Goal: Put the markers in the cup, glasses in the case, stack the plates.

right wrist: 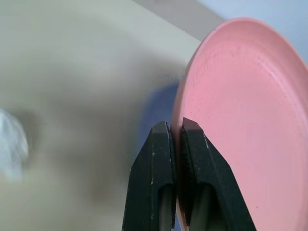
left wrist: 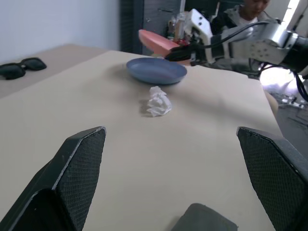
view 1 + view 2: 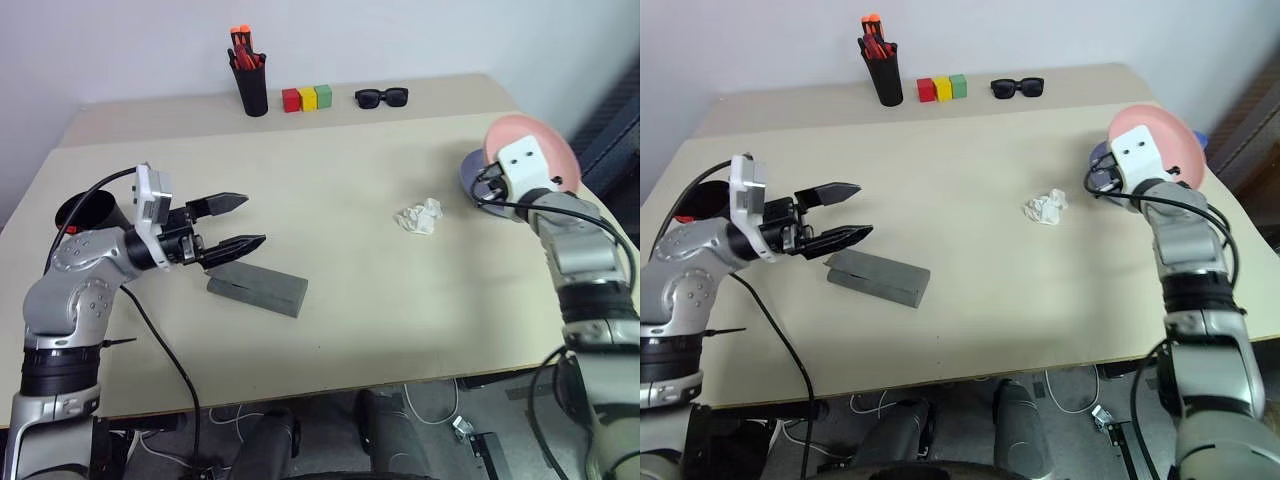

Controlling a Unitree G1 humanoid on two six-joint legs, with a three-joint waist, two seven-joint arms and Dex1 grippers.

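My right gripper [image 1: 175, 126] is shut on the rim of the pink plate [image 3: 556, 148]. It holds the plate tilted in the air, just above the far side of the blue plate [image 2: 156, 71]. The blue plate lies flat near the table's right edge. At the left, my left gripper [image 3: 240, 222] is open and points level over the table, with nothing between its fingers. Just in front of and below it lies the grey case [image 3: 258, 288], with its lid shut. The black cup [image 3: 88, 210] stands behind my left arm, partly covered by it. The markers and the glasses are visible.
A crumpled white paper [image 3: 420, 217] lies between the case and the plates. Along the back edge stand a black pen pot [image 3: 251, 85] with orange-capped pens, three coloured blocks [image 3: 306, 98] and black sunglasses [image 3: 381, 97]. A person [image 2: 250, 12] sits beyond the table's right side.
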